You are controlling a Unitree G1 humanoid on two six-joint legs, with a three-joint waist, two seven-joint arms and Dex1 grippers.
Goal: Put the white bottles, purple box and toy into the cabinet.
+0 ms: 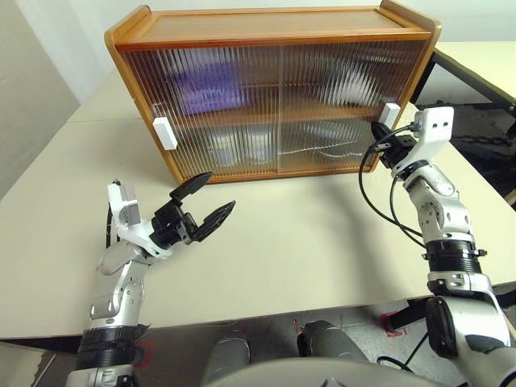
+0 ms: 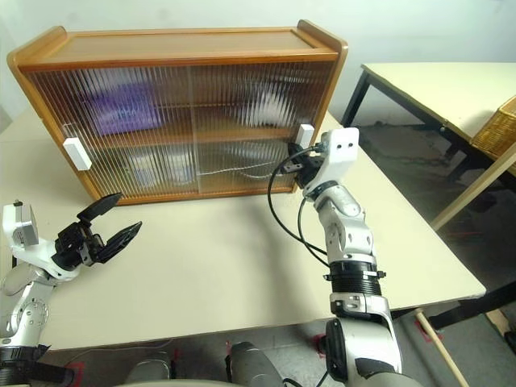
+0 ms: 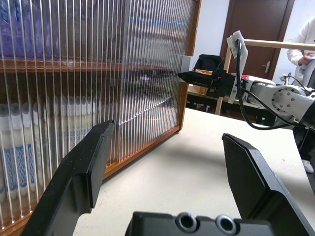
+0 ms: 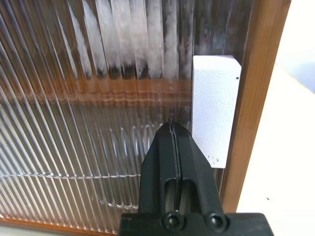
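Ribbed cabinet [image 1: 274,36] doors blur purple box [image 1: 211,89] inside

Both head eyes look forward and down from above the tabletop [image 1: 282,250], sharing the whole cabinet [image 1: 274,28] front and both arms; the right eye sits further right and takes in the room beside it. The left wrist camera looks low along the cabinet's ribbed doors, close up, toward the right gripper [image 3: 189,76]. The right wrist camera faces the white handle [image 4: 214,108] from very near.
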